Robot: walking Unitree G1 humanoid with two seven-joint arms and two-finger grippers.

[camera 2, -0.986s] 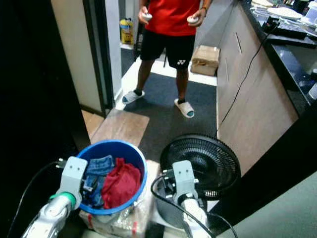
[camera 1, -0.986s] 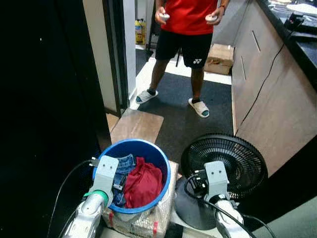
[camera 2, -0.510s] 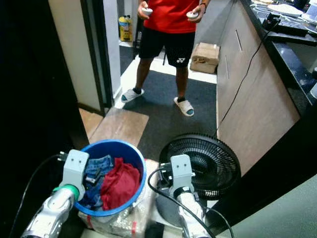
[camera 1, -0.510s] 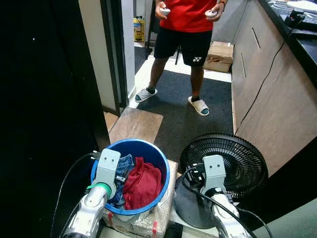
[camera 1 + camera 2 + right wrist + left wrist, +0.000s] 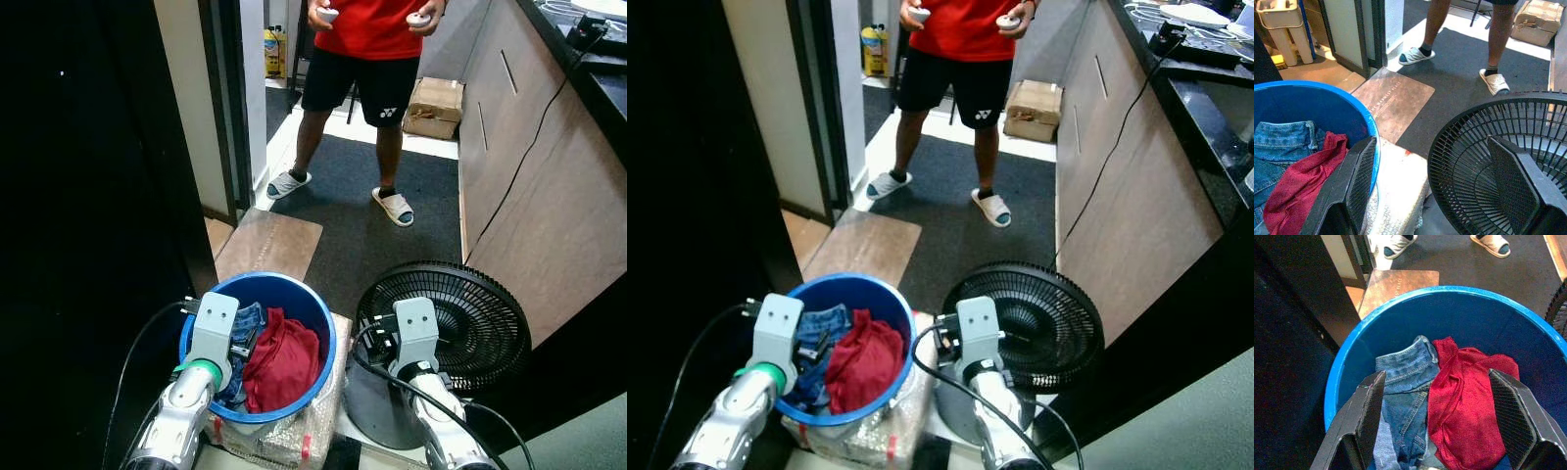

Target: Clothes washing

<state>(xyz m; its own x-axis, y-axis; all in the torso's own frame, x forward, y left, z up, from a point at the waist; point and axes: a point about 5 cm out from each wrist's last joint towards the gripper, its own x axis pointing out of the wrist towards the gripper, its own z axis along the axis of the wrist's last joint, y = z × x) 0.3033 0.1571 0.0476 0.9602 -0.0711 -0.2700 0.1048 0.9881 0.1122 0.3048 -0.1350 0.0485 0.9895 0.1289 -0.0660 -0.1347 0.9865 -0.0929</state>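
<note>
A blue bucket stands on a plastic-wrapped box just before me. Inside it lie blue jeans on the left and a crumpled red garment on the right. My left gripper hangs open over the bucket's left side, its fingers spread above both clothes with nothing between them. My right gripper is open too, and it sits in front of the left side of a black floor fan.
A person in a red shirt and black shorts stands a few steps ahead, holding controllers. A brown doormat lies by a doorway. Wooden cabinets run along the right, a dark wall along the left. A cardboard box sits further back.
My left gripper has moved forward a little over the bucket's rim. My right gripper has drifted slightly left towards the bucket. The view has shifted a bit.
</note>
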